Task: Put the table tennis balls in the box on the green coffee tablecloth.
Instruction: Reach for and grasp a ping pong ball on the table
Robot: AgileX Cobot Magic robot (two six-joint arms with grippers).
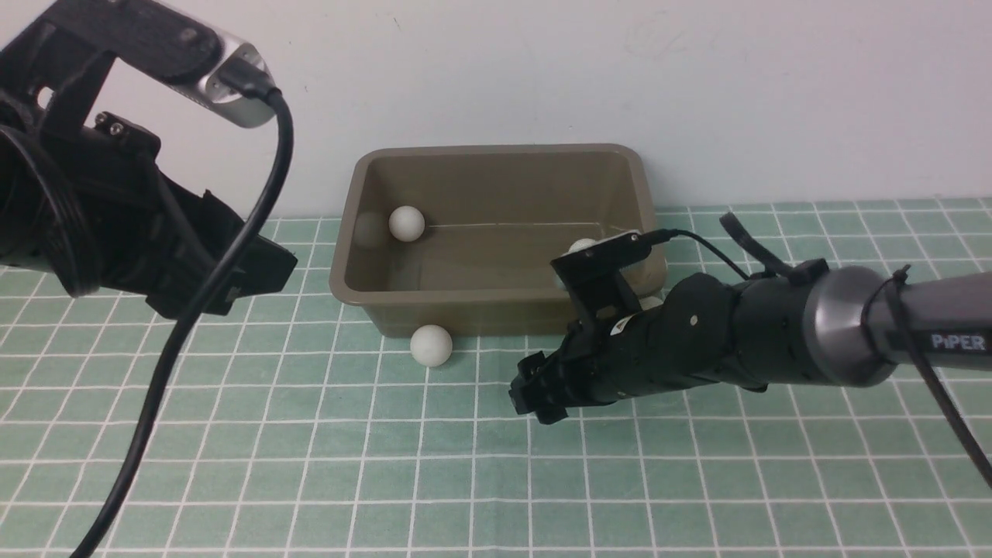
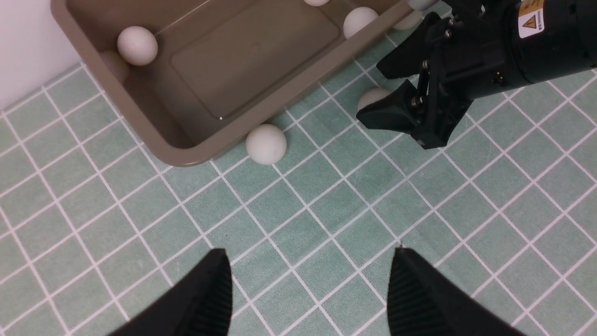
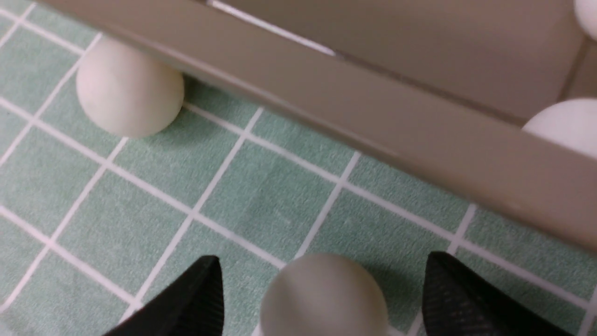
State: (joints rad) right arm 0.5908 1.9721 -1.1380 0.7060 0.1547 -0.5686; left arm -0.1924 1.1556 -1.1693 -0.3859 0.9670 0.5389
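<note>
Nearest the front camera looms the black left arm [image 1: 116, 217], held above the tabletop at the left, with a thick black cable [image 1: 232, 256] looping down from its silver wrist camera [image 1: 232, 77]. Its left claw [image 2: 310, 254] is spread wide with nothing between the fingers. It hangs over bare squares of the mint-green tablecloth with a white grid [image 1: 310, 465], well apart from every ball.

The right claw [image 1: 536, 394] sits low over the cloth in front of the rectangular olive-brown plastic box [image 1: 465, 314]. Its fingers are spread, and a small matte white table tennis ball [image 3: 324, 298] lies on the cloth between them. A gap shows on each side, so the ball is straddled, not pinched. A second white ball [image 1: 431, 345] rests on the cloth against the box's near wall, to the left of the right claw and apart from it. A third white ball [image 2: 410, 21] lies just outside the box's near right corner. Inside the box, a fourth white ball [image 1: 406, 223] lies toward the far left corner. A fifth white ball [image 1: 581, 246] lies near the right end, partly hidden behind the right arm's black wrist camera [image 1: 601, 256].
</note>
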